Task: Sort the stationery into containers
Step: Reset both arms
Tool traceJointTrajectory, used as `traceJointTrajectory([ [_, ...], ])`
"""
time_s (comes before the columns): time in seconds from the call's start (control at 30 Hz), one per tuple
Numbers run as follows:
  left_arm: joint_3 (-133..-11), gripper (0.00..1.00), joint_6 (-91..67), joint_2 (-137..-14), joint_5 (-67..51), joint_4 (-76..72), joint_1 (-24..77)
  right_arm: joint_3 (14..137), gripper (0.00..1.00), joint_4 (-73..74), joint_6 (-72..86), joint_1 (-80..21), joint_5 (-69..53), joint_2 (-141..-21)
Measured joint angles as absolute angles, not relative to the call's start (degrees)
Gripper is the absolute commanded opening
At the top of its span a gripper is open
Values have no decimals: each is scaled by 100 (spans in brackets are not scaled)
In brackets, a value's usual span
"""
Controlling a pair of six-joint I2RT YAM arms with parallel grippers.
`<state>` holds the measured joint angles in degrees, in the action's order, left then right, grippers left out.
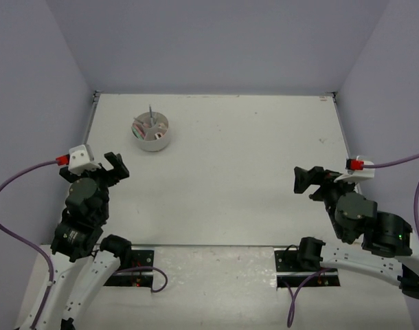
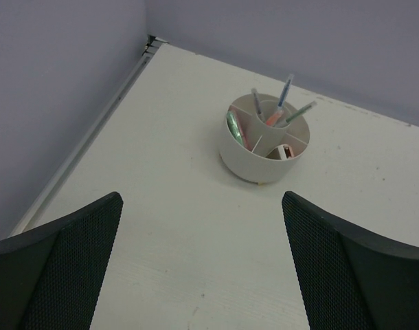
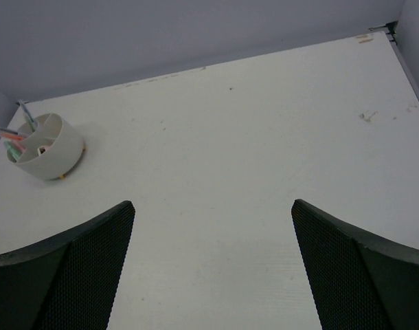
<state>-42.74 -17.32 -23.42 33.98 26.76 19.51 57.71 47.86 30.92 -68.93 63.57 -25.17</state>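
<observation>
Released, left hand (image 2: 202,206) and right hand (image 3: 213,206) hang over white table (image 1: 251,158); dish (image 2: 251,165) of pens (image 2: 286,89) stands far-left, lilac walls (image 1: 216,41) around.

You are looking at a white table (image 1: 230,172) enclosed on its left, far and right sides by plain lavender-grey walls (image 1: 216,41). Along the table's left edge you will see a thin metal strip (image 2: 93,134) that runs to a dark fitting (image 2: 152,42) at the far left corner. Near the right edge, towards the far right corner, note a small grey scuff (image 3: 366,117). Close to the far edge there is a dark speck (image 3: 231,88), with a short tan mark (image 3: 364,38) beside the far right corner.
</observation>
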Motion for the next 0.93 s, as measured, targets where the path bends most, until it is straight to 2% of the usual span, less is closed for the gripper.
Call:
traceJointTrajectory([
  [0.33, -3863, 100, -1688, -1440, 3365, 2688, 1738, 5505, 99, 4897, 3237, -6893, 6525, -2781],
  [0.93, -3861, 100, -1688, -1570, 3124, 2663, 1705, 5387, 99, 4975, 3487, -6893, 6646, -2745],
])
